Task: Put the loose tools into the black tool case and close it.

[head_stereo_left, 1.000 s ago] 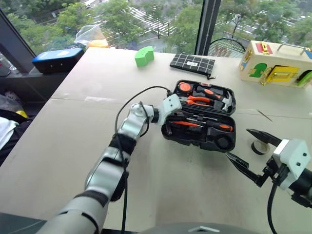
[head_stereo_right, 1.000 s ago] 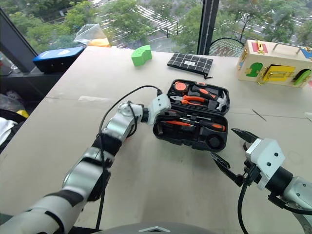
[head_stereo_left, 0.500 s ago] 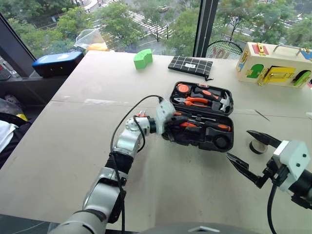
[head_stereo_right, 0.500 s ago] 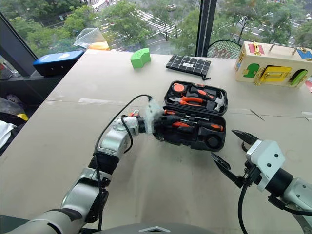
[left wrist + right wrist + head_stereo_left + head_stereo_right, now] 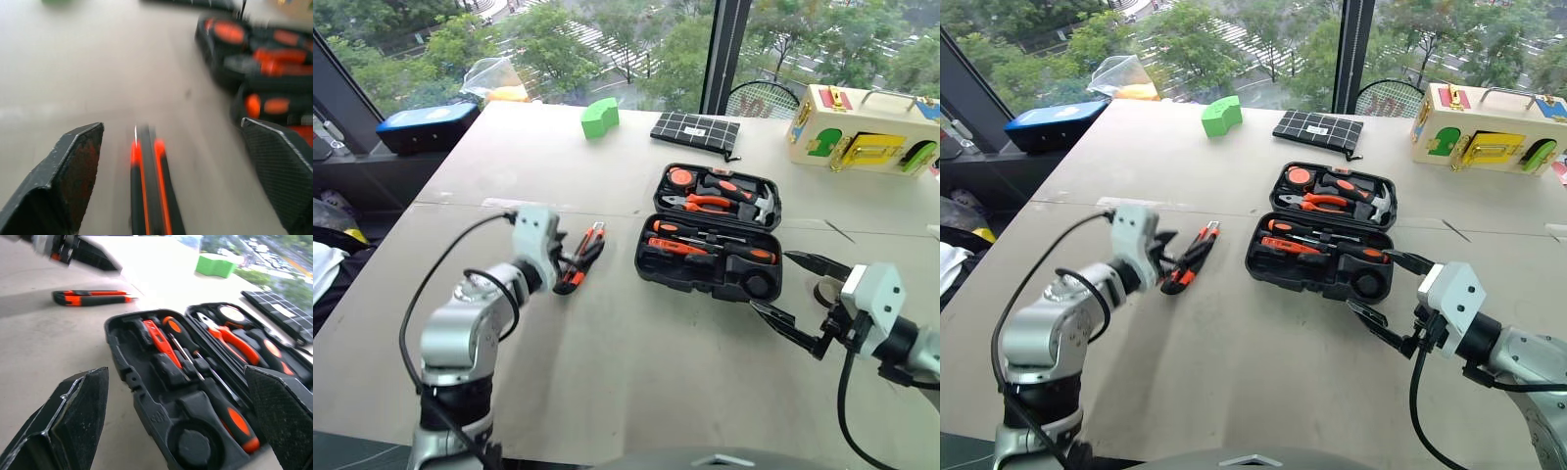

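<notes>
The tool case [image 5: 710, 257] is black, its screwdrivers [image 5: 705, 247] black with orange handles, and the utility knife [image 5: 580, 258] on the pale beige worktop [image 5: 607, 352] is orange and black. Behind lie a bright green block [image 5: 600, 117] and a black pouch [image 5: 696, 130] with a white grid pattern. Each pincer [image 5: 798, 299] has black fingers on a white housing.

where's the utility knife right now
The utility knife lies on the table, outside the open black tool case and to its left in the head views, between the open fingers of the left gripper.

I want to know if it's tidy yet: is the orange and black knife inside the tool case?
No, the knife lies on the table beside the open tool case, not in it.
</notes>
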Robot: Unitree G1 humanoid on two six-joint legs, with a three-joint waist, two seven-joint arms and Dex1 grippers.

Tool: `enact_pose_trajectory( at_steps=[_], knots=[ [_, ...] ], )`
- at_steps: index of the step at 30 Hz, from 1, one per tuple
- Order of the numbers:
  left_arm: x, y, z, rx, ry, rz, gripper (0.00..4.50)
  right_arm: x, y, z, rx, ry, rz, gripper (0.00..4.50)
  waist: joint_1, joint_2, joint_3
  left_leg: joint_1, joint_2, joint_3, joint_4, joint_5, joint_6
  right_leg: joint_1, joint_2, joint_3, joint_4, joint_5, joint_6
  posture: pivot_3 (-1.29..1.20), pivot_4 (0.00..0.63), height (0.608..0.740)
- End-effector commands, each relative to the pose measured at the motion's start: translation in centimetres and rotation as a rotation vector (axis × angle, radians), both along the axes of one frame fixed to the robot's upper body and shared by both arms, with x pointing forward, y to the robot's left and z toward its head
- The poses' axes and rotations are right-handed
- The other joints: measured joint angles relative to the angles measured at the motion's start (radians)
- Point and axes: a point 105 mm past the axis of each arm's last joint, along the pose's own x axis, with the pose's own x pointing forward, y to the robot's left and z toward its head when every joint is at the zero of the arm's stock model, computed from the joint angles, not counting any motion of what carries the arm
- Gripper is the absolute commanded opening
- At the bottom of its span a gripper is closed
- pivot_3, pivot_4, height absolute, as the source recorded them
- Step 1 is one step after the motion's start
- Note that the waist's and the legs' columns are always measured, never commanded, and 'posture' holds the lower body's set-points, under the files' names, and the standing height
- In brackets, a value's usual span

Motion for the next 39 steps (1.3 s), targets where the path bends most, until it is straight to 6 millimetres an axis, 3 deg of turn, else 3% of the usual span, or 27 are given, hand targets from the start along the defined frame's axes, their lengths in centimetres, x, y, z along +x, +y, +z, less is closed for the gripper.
enact_pose_trajectory(
  at_steps=[1, 3, 9, 10, 14, 18, 21, 25, 32, 39],
  knots=[
    [-0.5, 0.1, -1.1, 0.082, 0.038, 0.049, 4.43, 0.1, 0.3, 0.7, -0.007, -0.027, 0.039, 4.50, 0.008, -0.001, 0.002, 0.000, 0.000, 0.000, 0.000, 0.000, 0.000, 0.000, 0.000, -0.001, 0.000, 0.000, 0.000, 0.00, 0.150, 0.740],
    [-0.7, 0.2, -2.1, 0.089, 0.070, 0.060, 4.43, 0.2, 0.2, 0.8, -0.008, -0.026, 0.045, 4.50, 0.012, -0.001, 0.001, 0.000, 0.000, 0.000, 0.000, 0.000, 0.000, 0.000, 0.000, 0.000, 0.000, 0.000, 0.000, 0.00, 0.150, 0.740],
    [-0.3, -0.2, -1.0, -0.002, -0.004, -0.021, 1.85, -0.6, 0.2, 1.0, -0.013, -0.026, 0.052, 4.50, 0.015, -0.001, 0.002, 0.000, 0.000, 0.001, -0.001, 0.000, 0.000, 0.000, 0.000, 0.000, -0.002, 0.000, 0.000, 0.00, 0.150, 0.740],
    [-0.1, -0.3, -0.4, -0.033, -0.029, -0.038, 1.64, -0.7, 0.2, 1.0, -0.012, -0.027, 0.049, 4.50, 0.015, -0.001, 0.002, 0.000, 0.000, 0.001, -0.001, 0.000, 0.000, 0.000, 0.000, 0.000, -0.002, 0.000, -0.001, 0.00, 0.150, 0.740],
    [1.1, -2.2, 3.5, -0.119, -0.177, -0.259, 1.64, -1.4, -0.1, 0.9, -0.011, -0.022, 0.019, 4.50, 0.018, -0.002, 0.003, -0.001, 0.000, 0.001, -0.001, 0.000, 0.000, 0.000, 0.000, 0.000, -0.002, 0.000, -0.001, 0.00, 0.150, 0.740],
    [0.8, -7.0, 5.4, -0.073, -0.202, -0.738, 1.64, -2.1, -1.0, 0.8, -0.028, -0.012, -0.016, 4.50, 0.018, -0.003, 0.004, -0.002, -0.001, 0.000, -0.001, 0.000, 0.000, 0.000, -0.001, -0.002, -0.003, 0.000, -0.001, 0.00, 0.150, 0.740],
    [0.7, -9.4, 5.4, 0.052, -0.206, -1.043, 1.64, -2.8, -2.2, 0.8, -0.061, 0.000, -0.042, 4.50, 0.017, -0.001, 0.004, -0.002, -0.003, 0.001, -0.001, 0.000, 0.000, 0.001, -0.001, -0.001, -0.005, 0.000, -0.001, 0.00, 0.150, 0.740],
    [1.7, -11.1, 3.7, 0.235, -0.184, -1.308, 1.64, -3.7, -3.5, 0.8, -0.093, 0.009, -0.089, 4.50, 0.013, 0.000, 0.005, -0.003, -0.002, 0.000, -0.002, 0.000, 0.000, 0.001, 0.001, 0.000, -0.007, 0.000, -0.001, 0.00, 0.150, 0.740],
    [3.4, -12.9, 0.9, 0.426, -0.154, -1.447, 1.64, -5.0, -3.7, 0.8, -0.098, 0.015, -0.148, 4.50, 0.012, 0.000, 0.007, -0.003, -0.001, -0.001, -0.003, 0.000, 0.000, 0.000, 0.003, 0.000, -0.008, -0.001, -0.001, 0.00, 0.150, 0.740],
    [4.2, -12.4, 0.0, 0.521, -0.101, -1.468, 1.64, -5.8, -3.6, 0.5, -0.093, 0.023, -0.187, 4.50, 0.013, 0.000, 0.007, -0.005, -0.001, -0.001, -0.002, 0.000, 0.000, 0.000, 0.002, 0.000, -0.008, -0.001, 0.000, 0.00, 0.150, 0.740]
  ],
)
